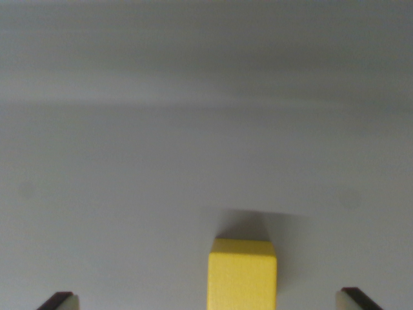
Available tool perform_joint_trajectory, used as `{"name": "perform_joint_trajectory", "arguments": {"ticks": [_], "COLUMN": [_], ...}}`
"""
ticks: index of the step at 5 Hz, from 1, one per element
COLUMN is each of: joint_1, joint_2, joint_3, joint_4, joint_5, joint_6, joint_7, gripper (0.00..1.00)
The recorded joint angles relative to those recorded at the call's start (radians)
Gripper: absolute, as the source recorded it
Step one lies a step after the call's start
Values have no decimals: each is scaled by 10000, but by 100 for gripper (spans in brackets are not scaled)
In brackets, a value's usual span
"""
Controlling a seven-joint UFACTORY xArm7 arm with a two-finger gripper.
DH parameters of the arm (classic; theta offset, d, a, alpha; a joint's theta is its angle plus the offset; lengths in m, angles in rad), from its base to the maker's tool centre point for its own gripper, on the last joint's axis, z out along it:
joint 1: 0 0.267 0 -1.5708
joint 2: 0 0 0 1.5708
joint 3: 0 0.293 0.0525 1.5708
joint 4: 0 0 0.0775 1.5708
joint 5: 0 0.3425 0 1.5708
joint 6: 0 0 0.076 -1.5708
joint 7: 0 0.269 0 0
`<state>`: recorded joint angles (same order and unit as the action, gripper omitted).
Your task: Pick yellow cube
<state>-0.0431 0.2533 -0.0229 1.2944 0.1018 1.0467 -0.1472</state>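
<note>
- We see the yellow cube (242, 274) at the bottom of the wrist view, a little to the wrist view's right of centre, with its lower part cut off by the frame edge.
- The cube rests on a plain pale grey surface (193, 142), and a soft shadow lies on the surface just beyond its far edge.
- Our gripper (209, 301) shows only as two fingertips (59, 301) peeking in at the bottom corners, one on the wrist view's left and one on the wrist view's right.
- The fingertips stand wide apart, so the jaws are spread and hold nothing.
- The cube sits between the two fingertips, clear of both, and nearer to the one on the wrist view's right.
- Bare surface shows on either side between cube and fingertip.
</note>
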Motion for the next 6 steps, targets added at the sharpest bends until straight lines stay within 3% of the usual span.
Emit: {"name": "perform_joint_trajectory", "arguments": {"ticks": [1,2,3,4,5,6], "joint_1": [-31,-31,-61,-61,-89,-89], "joint_2": [287,287,564,564,824,824], "joint_3": [7,7,15,15,21,21], "joint_4": [-279,-279,-549,-549,-802,-802], "joint_5": [59,59,116,116,170,170], "joint_6": [-459,-459,-900,-900,-1316,-1316], "joint_7": [-125,-125,-245,-245,-357,-357], "gripper": [0,0,0,0,0,0]}}
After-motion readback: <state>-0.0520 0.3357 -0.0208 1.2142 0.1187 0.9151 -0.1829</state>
